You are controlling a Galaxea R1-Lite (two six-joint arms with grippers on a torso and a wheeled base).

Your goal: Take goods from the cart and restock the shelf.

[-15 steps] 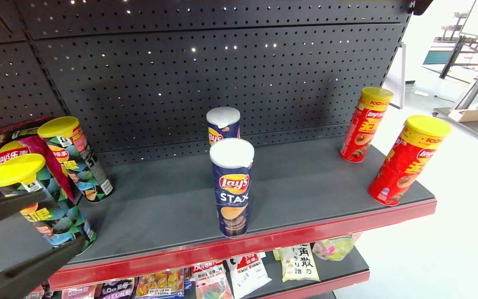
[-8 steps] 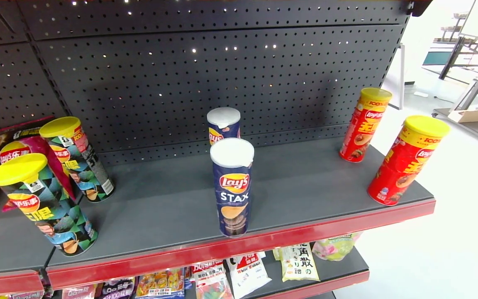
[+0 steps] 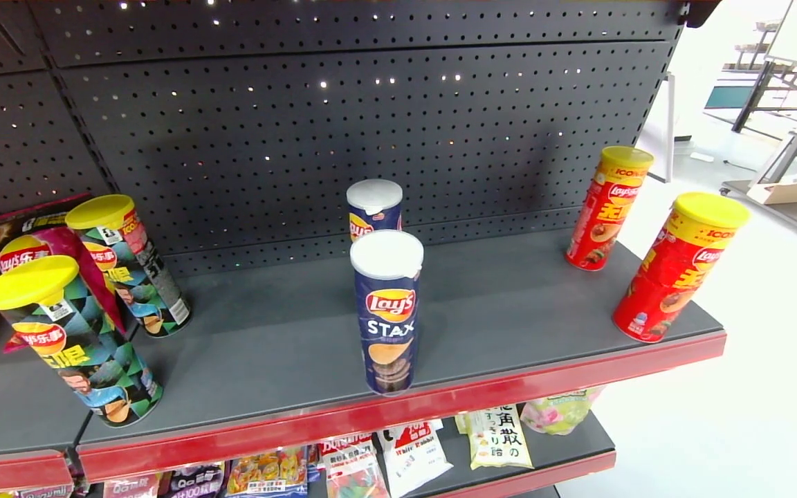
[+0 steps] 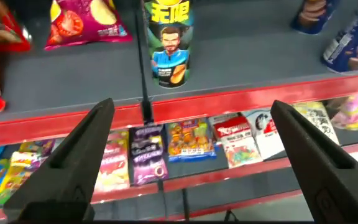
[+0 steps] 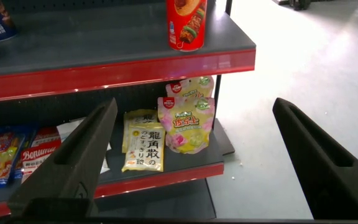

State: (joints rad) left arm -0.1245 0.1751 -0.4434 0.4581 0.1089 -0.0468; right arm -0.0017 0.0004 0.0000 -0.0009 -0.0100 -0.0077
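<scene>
The grey shelf [image 3: 267, 332] with a red front edge holds chip cans. Two blue cans stand in the middle, one in front [image 3: 386, 311] and one behind [image 3: 373, 207]. Two red cans with yellow lids [image 3: 679, 266] [image 3: 608, 206] stand at the right end. Two patterned cans with yellow lids [image 3: 70, 339] [image 3: 125, 252] stand at the left. My left gripper [image 4: 191, 104] is open and empty, in front of the shelf edge below a patterned can [image 4: 169, 40]. My right gripper [image 5: 194, 102] is open and empty, facing the shelf's right end below a red can [image 5: 186, 23].
A pink chip bag [image 3: 39, 252] leans behind the patterned cans. The lower shelf [image 5: 166, 171] carries several snack bags [image 4: 185, 140] [image 5: 185, 121]. A black pegboard [image 3: 343, 138] backs the shelf. Open floor [image 3: 751, 387] lies to the right of it.
The left gripper's black fingers, seen at the lower left of the head view one second ago, have dropped out of that view. The cans have not moved.
</scene>
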